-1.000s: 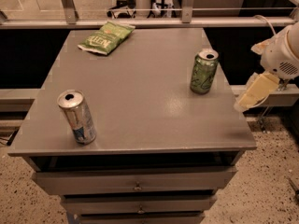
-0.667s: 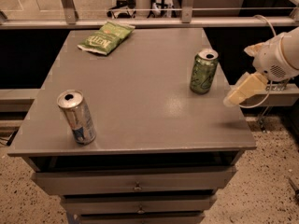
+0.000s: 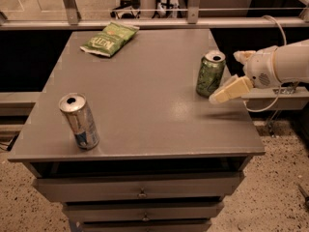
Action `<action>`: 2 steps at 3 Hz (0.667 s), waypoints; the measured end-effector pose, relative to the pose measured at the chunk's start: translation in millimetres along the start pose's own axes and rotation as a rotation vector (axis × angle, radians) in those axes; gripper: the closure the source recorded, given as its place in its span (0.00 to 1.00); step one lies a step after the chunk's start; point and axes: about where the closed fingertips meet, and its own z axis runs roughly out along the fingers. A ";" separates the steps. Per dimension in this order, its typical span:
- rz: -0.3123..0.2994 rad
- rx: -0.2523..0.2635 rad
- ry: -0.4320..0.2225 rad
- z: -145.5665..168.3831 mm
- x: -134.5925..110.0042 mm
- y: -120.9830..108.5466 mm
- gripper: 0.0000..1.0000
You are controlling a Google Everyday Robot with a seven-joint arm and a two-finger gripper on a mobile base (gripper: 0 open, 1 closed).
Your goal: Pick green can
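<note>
The green can (image 3: 209,74) stands upright near the right edge of the grey table (image 3: 145,95); it has pale swirling markings and a silver top. My gripper (image 3: 227,78) reaches in from the right on a white arm, just right of the can and at its height. It is open. One cream finger (image 3: 231,90) lies in front of the can's lower right side, and the other finger (image 3: 243,56) is behind, near the can's top. The gripper is not closed on the can.
A silver-and-blue can (image 3: 79,121) stands at the front left of the table. A flat green chip bag (image 3: 109,39) lies at the back left. A metal rail (image 3: 145,22) runs behind the table. Drawers (image 3: 140,192) are below its front edge.
My gripper has moved left, from beyond the table's right edge to right beside the green can. The cans and the bag have not moved.
</note>
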 end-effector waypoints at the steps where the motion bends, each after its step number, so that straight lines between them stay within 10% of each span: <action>1: 0.041 -0.020 -0.071 18.0 -6.1 2.0 0.06; 2: 0.071 -0.043 -0.101 30.5 -10.8 5.6 0.22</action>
